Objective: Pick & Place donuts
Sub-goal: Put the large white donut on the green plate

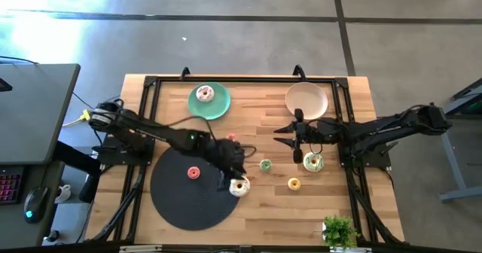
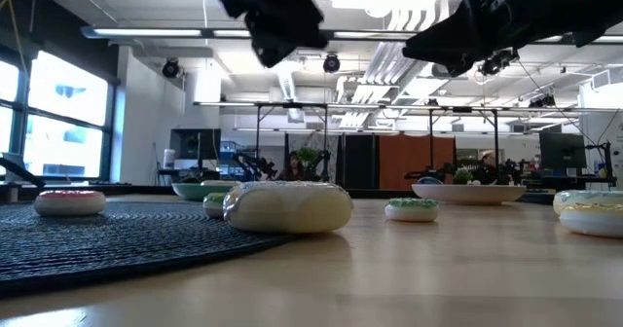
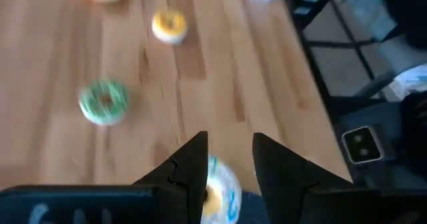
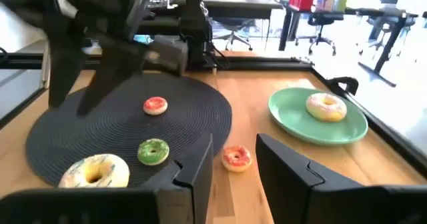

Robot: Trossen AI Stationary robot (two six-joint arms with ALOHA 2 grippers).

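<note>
Wooden tabletop [image 1: 256,208] first, black round mat [image 1: 181,200] at its left. Green plate [image 1: 218,106] carries a pink-frosted donut [image 1: 204,95]; the beige plate [image 1: 306,100] sits apart. Left gripper [image 1: 235,172] hangs over the white-and-yellow donut [image 1: 239,186] at the mat's edge, fingers [image 3: 193,164] narrowly parted, holding nothing. Right gripper [image 1: 286,135] hovers open (white-green donut [image 1: 313,162] nearby). Smallest: green [image 1: 265,164], yellow [image 1: 294,183], red [image 1: 193,172] rings.

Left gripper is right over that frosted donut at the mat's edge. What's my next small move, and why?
Probably lower the left gripper straight down, then close. Its fingers are open and, in its wrist view, the white frosted donut sits between them, while the low view shows the gripper above the donut rather than around it.
</note>
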